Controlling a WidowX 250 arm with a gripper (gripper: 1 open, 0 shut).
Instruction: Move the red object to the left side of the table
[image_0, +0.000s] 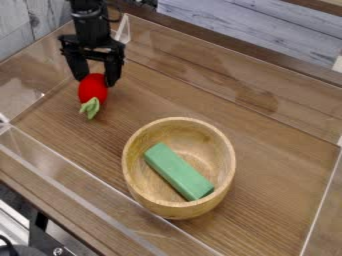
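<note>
Lying near table's (254, 80) left wall, red object (92, 88), gripper (91, 64) behind
</note>
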